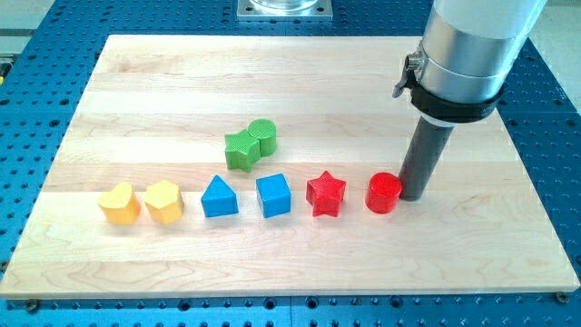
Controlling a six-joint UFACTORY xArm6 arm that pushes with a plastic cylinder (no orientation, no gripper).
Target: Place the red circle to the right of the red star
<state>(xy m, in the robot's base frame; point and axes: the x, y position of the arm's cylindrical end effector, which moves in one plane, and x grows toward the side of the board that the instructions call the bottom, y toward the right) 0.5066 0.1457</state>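
my tip (417,195) down on the wooden board (300,73), bare rod, grasping nothing, touching the right side of the red circle (383,193); red circle just right of the red star (326,193), apart from it; further left a blue cube (273,195), blue triangle (219,197), yellow hexagon (163,201), yellow heart (119,203); above, green star (241,151) touching green circle (261,136)

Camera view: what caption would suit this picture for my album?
My tip rests beside the red circle, just right of the red star.
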